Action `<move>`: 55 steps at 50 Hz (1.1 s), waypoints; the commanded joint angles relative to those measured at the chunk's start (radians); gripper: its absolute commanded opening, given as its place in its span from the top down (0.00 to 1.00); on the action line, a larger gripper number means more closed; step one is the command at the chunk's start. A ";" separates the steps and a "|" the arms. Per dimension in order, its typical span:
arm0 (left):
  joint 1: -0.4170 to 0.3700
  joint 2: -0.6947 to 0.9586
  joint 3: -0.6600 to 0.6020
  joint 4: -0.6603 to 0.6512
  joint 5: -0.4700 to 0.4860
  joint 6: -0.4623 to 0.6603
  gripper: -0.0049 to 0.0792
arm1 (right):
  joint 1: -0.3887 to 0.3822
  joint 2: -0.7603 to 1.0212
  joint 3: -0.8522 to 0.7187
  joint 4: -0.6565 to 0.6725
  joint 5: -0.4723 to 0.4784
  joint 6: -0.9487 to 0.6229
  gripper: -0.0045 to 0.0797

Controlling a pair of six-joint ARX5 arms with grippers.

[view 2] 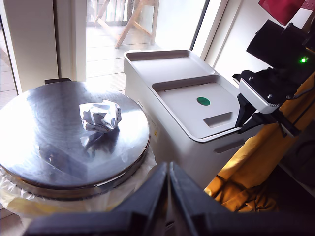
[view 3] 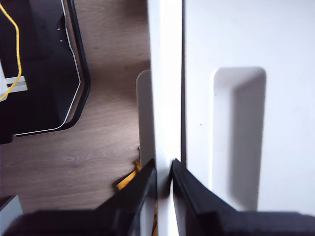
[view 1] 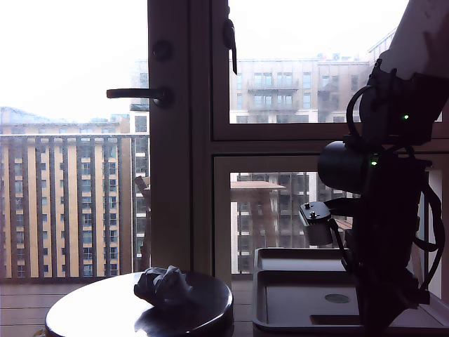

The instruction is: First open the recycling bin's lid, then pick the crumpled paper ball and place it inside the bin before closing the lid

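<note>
The crumpled paper ball (view 1: 163, 286) (view 2: 100, 116) lies near the middle of the round shiny table (view 1: 91, 309) (view 2: 44, 147). Beside the table stands the recycling bin (view 2: 172, 142), and the lid (view 1: 302, 295) (view 2: 197, 101) lies flat on it. The lid has a dark round mark (view 2: 203, 101) and a rectangular recess (view 2: 218, 119) (view 3: 236, 137). My second gripper (view 2: 253, 123) (view 3: 165, 169) is at the lid's edge next to the recess, its fingers closed on either side of the raised rim (view 3: 165, 98). My first gripper (view 2: 170, 169) hangs shut and empty, well back from the table.
The second arm (view 1: 386, 232) rises over the bin at the exterior view's right. A tall window frame (view 1: 179, 140) stands behind table and bin. Yellow cloth (view 2: 236, 182) lies at the bin's foot. A black object (view 3: 39, 64) rests on the wooden floor (view 3: 98, 137).
</note>
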 commanded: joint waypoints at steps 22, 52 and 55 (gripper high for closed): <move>-0.003 0.004 0.000 0.003 0.001 0.001 0.95 | 0.030 -0.147 0.023 -0.065 0.048 0.035 0.96; -0.003 0.028 0.000 0.264 -0.072 -0.173 0.33 | 0.051 -0.364 0.023 -0.074 0.073 0.061 0.96; -0.003 0.058 0.000 0.264 -0.089 -0.171 0.33 | 0.052 -0.364 0.023 -0.076 0.073 0.061 0.96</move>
